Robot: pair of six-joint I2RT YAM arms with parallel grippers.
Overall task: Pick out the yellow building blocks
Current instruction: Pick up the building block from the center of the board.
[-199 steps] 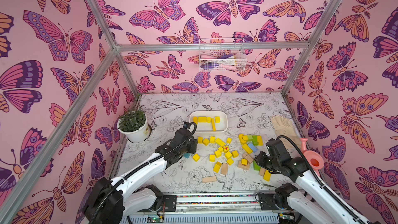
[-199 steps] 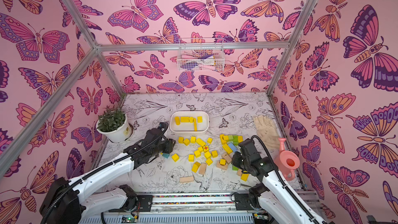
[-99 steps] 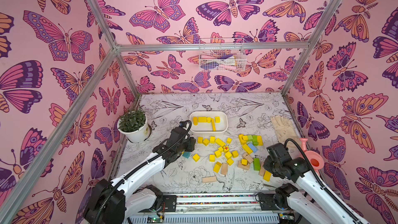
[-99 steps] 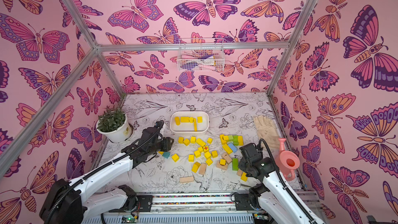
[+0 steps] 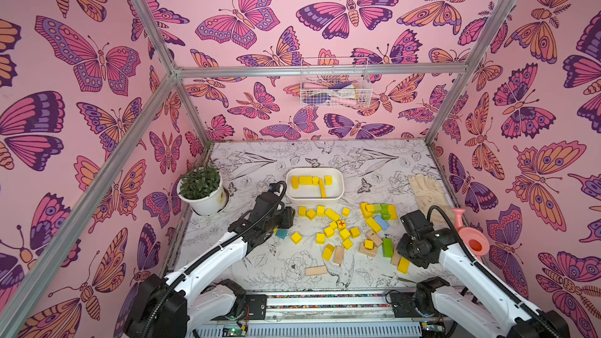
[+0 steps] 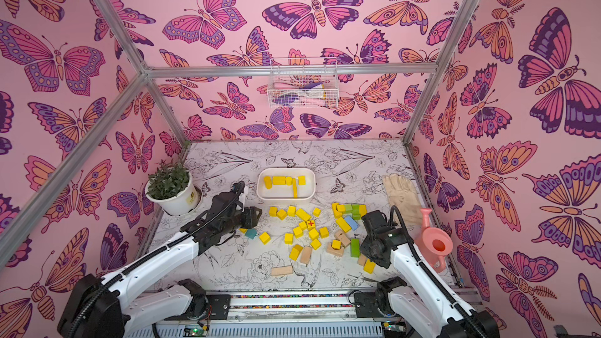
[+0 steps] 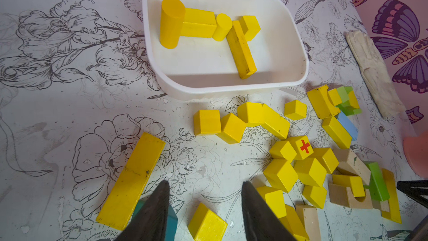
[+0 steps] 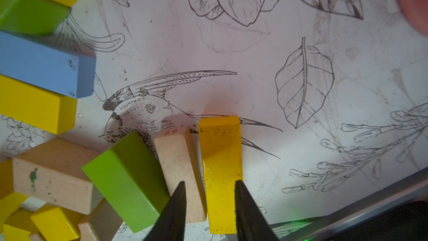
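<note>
Sorting looks barely begun: five yellow building blocks (image 5: 305, 180) lie in the twelve-o'clock tray (image 5: 315, 197); most litter the surface (image 5: 260, 265). Left tool (image 7: 203, 183) gapes empty; right tool (image 8: 209, 181), unclenched, straddles one.

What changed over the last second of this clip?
The right pincer swung off the pile toward the robot's right and its jaws widened. It now hangs over one end of a yellow bar lying flat beside a tan block, with nothing lifted. The left pincer edged slightly left, open and empty. The other blocks and the white tray with its load stayed put.
</note>
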